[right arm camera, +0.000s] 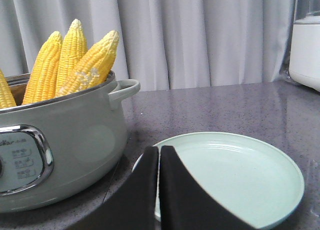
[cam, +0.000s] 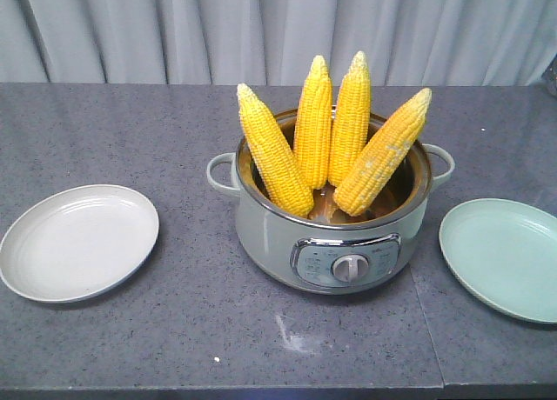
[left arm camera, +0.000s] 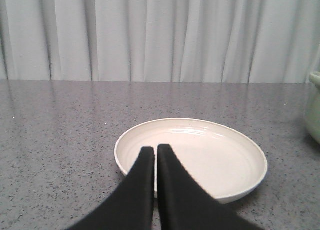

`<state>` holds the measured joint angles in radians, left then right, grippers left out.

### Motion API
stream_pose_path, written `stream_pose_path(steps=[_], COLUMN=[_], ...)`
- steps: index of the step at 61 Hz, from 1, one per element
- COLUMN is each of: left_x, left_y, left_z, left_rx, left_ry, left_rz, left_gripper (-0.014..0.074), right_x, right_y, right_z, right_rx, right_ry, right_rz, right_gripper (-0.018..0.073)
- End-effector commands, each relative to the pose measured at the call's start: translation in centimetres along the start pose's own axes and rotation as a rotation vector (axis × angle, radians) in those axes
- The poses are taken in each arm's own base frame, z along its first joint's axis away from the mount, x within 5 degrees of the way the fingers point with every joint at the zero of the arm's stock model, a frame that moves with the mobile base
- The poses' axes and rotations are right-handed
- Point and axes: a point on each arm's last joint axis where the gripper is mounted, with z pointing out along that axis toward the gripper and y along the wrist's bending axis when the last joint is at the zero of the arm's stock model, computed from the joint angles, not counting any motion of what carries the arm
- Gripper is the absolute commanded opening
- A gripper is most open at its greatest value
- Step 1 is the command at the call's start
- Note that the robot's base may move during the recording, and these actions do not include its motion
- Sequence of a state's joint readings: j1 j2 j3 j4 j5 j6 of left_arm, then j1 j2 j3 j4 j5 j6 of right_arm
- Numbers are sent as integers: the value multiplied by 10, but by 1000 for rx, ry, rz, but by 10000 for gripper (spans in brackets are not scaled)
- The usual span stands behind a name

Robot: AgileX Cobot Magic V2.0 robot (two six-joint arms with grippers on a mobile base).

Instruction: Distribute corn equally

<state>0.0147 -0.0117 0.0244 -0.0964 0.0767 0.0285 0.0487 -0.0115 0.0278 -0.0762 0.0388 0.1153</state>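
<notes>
Jaws pressed together on both sides, pinching nothing. The left gripper (left arm camera: 154, 149) hangs low at the near rim of the cream round plate (left arm camera: 210, 155), and the right gripper (right arm camera: 159, 149) sits the same way at the pale mint-green round plate (right arm camera: 240, 170). Each arm looks parked at its own plate, which I read as the starting line: no cob lifted yet.

All the corn is in the middle. Four bright-yellow husked corn cobs (cam: 313, 122) stand butt-down inside the grey-green electric cooking pot (cam: 261, 222), fanned out with their pale tips well above the rim. The outer two lean hard on the rim, one toward each plate. The inner two stand nearly upright, side by side at the back. That fan leaves every upper half free, handy for a gripper coming from above.

The pot stands at the centre of the grey speckled stone bench (cam: 174, 339), dial facing the front edge. The cream plate lies toward the bench's left edge and the mint one toward the right edge, both bare, neither touching the pot.

Four cobs, two plates: my call is two each, with the left arm taking the left pair. The first move needs those jaws spread. The risk is that the tapered cobs slip, or that pulling one topples its neighbour.
</notes>
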Motion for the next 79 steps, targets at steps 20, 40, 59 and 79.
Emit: stream_pose_path(steps=[20,40,59,79], left_x=[-15,-15,-16,-26], left_y=[-1,-1,-1,0], left_z=[-3,-3,-3,-5], left_rx=[9,9,8,17], left_ry=[-113,-113,-125,-235], left_rz=[-9,-9,-9,-147], left_gripper=[-6,-6,-6,-6], right_x=[-1,-1,-1,-10], right_y=[0,0,0,-2], right_z=[0,0,0,-1], right_rx=[-2,-2,-2,-16], right_ry=[-65,-65,-65,-165], right_rz=[-21,-21,-21,404], right_gripper=[-2,-2,-2,-2])
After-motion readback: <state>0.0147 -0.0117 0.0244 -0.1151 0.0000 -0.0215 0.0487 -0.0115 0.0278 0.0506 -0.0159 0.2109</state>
